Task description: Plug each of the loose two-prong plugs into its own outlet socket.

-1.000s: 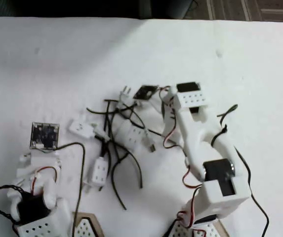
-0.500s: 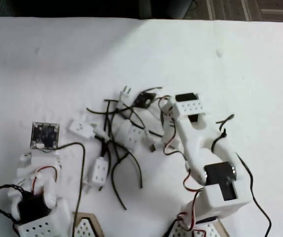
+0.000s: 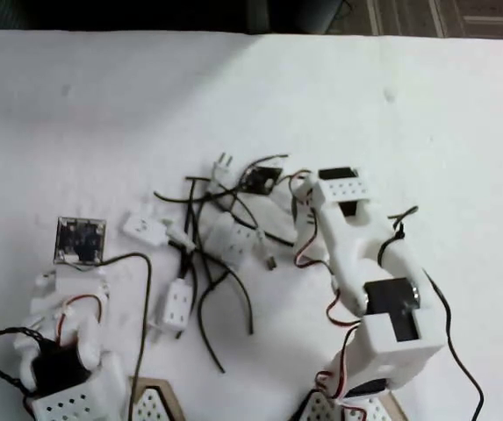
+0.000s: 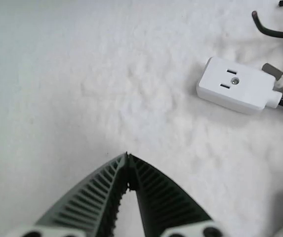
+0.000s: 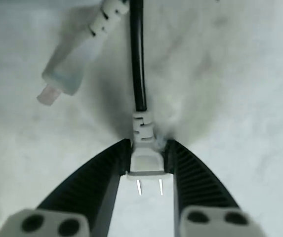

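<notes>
Right gripper (image 5: 147,148) clamped on a white two-prong plug (image 5: 145,163), mid-tabletop.
Tangled black cords (image 3: 207,289) and a white socket (image 3: 178,304) crowd the tabletop's (image 3: 102,105) middle, and a second plug (image 5: 69,69) lies beside the held one. The right arm has drawn back slightly toward the front edge. The left gripper (image 4: 127,160), jaws together and empty, sits near the front-left corner.

Bright, uneven light from overhead washes the white table (image 3: 102,105) in the high view; the only darkness is a soft grey shadow over its far-left part and a band beyond its edge at 12 o'clock. Around the plug (image 5: 143,164) pinched in my right gripper (image 5: 147,148), a soft grey shadow pools on the cloth. Near my left gripper (image 4: 127,163), the socket (image 4: 235,86) throws a thin, faint shadow.
</notes>
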You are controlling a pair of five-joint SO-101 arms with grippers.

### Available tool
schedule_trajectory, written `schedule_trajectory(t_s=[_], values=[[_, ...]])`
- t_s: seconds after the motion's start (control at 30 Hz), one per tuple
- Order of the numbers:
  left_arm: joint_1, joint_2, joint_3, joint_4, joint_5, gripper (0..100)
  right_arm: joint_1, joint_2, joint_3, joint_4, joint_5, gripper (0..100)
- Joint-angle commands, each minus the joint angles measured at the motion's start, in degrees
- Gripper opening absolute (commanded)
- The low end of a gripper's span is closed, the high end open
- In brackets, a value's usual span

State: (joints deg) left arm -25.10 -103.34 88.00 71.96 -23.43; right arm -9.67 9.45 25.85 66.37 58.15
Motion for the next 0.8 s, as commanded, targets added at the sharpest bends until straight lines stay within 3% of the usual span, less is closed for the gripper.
schedule_trajectory(t_s=[0.0,0.47,0.77], values=[[-0.04,0.31,-0.35,-1.32,0.53,2,0.57,0.13,-0.53,0.22,0.97,10.9],[0.04,0.31,-0.35,-1.32,0.53,2,-0.22,-17.19,2.02,10.77,1.05,15.2],[2.95,0.31,0.53,-1.41,0.53,2,-0.84,-11.38,8.26,-1.54,1.23,15.2]])
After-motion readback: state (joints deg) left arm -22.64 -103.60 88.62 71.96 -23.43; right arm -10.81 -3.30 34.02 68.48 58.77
